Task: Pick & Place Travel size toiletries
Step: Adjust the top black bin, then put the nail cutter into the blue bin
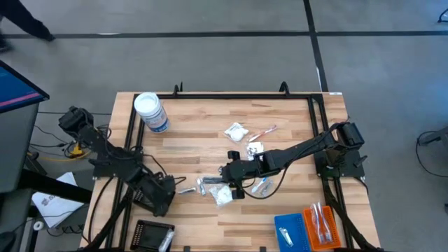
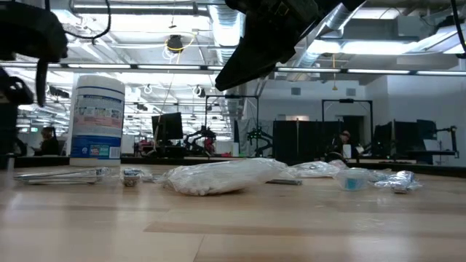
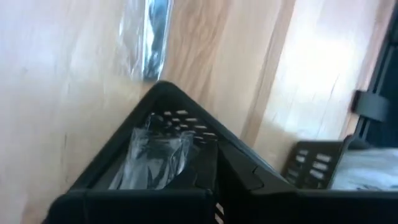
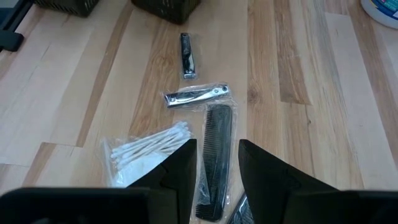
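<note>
Toiletries lie mid-table: a black comb point(image 4: 217, 127) in clear wrap, a bag of cotton swabs point(image 4: 146, 149), a silvery nail clipper point(image 4: 196, 95) and a wrapped dark stick point(image 4: 186, 55). My right gripper point(image 4: 217, 162) hangs open above the comb, high over the table point(image 2: 266, 36). Farther back lie a white sachet point(image 1: 236, 131) and a red toothbrush point(image 1: 264, 131). My left gripper point(image 3: 214, 158) is shut near the table's front left point(image 1: 164, 199), over a black tray point(image 3: 311, 165). Crumpled clear wrap point(image 3: 152, 155) shows right at its fingers. My left gripper has crumpled clear wrap point(image 3: 155, 146) right beside its shut fingers, against a dark slotted surface. I cannot tell whether the fingers pinch it or only stand in front of it.
A big white-lidded jar point(image 1: 150, 112) stands at the far left. Two black trays sit at the front left. A blue tray point(image 1: 278, 220) and an orange tray point(image 1: 306, 227) sit at the front right. A black frame point(image 1: 231, 93) borders the table.
</note>
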